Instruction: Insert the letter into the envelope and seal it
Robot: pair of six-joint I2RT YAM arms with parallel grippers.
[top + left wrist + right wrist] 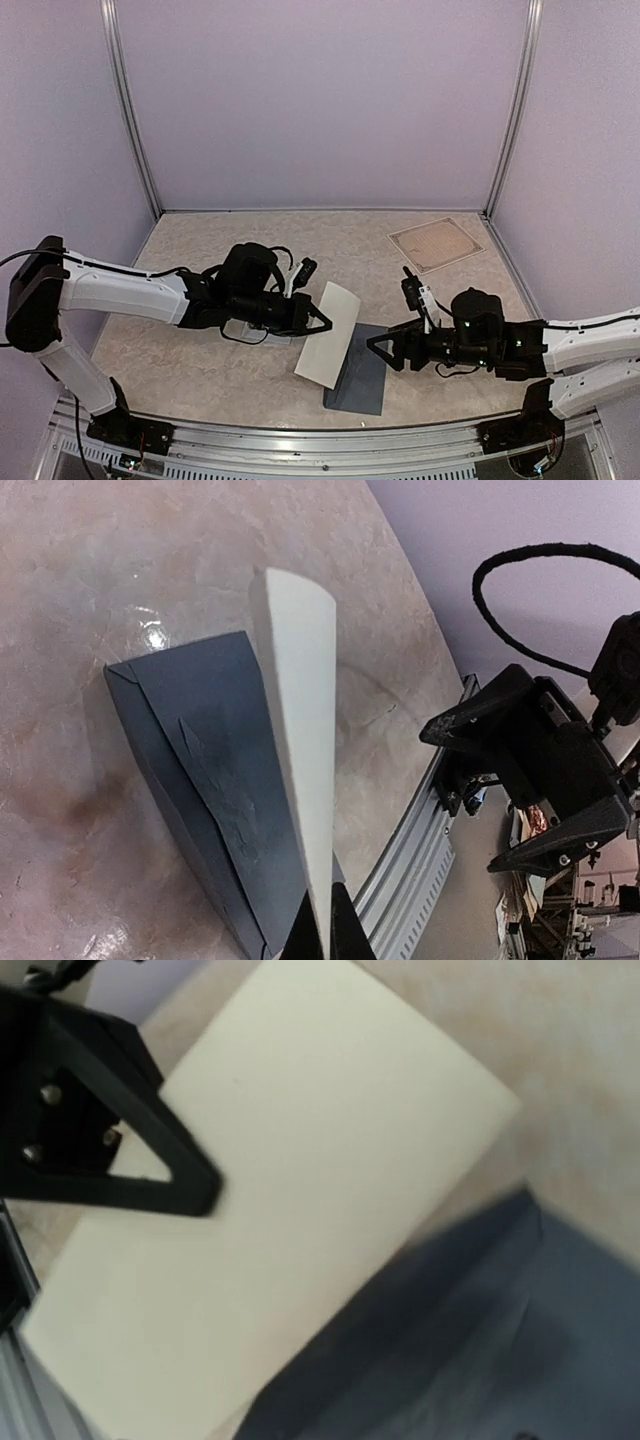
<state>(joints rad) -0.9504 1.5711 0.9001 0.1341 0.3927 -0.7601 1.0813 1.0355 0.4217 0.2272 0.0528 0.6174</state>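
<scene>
My left gripper [326,322] is shut on the edge of the cream letter [328,335], which it holds tilted above the table. In the left wrist view the letter [300,730] stands on edge between the fingertips [300,935], over the dark blue-grey envelope [210,770]. The envelope [358,382] lies flat near the table's front edge, partly under the letter. Just right of the letter, my right gripper [376,352] stands open over the envelope's far end, holding nothing. The right wrist view shows the letter [300,1210] and the blurred envelope [480,1340], but not its own fingers.
A beige sheet with a printed border [435,243] lies at the back right of the table. The aluminium rail [300,440] runs along the near edge, just past the envelope. Lilac walls close in the back and both sides.
</scene>
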